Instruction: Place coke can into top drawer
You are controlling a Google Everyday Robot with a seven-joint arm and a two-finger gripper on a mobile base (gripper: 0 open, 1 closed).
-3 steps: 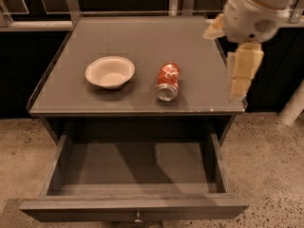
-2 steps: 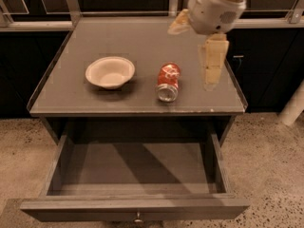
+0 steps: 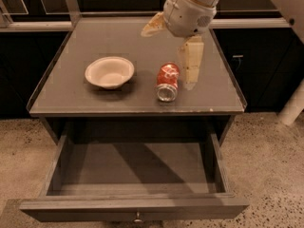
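The coke can (image 3: 167,81) lies on its side on the worktop (image 3: 118,37), above the open top drawer (image 3: 133,204), bowl (image 3: 109,71) to one side. My jaws hang spread, empty, just beside it. Light, dentable, likely to roll; grip mid-body.

The arm (image 3: 281,3) was cut off by the top and right picture edges. The gripper (image 3: 166,60) hung over the table (image 3: 118,37) toward its right edge, fingers apart, the rear finger (image 3: 153,26) partly hidden behind the round wrist housing (image 3: 189,13). The coke can (image 3: 167,80) showed blurred markings, its far end in sight. The top drawer (image 3: 133,206) ran back into shadow under the table's front edge; its panel and knob (image 3: 137,217) were just above the bottom edge
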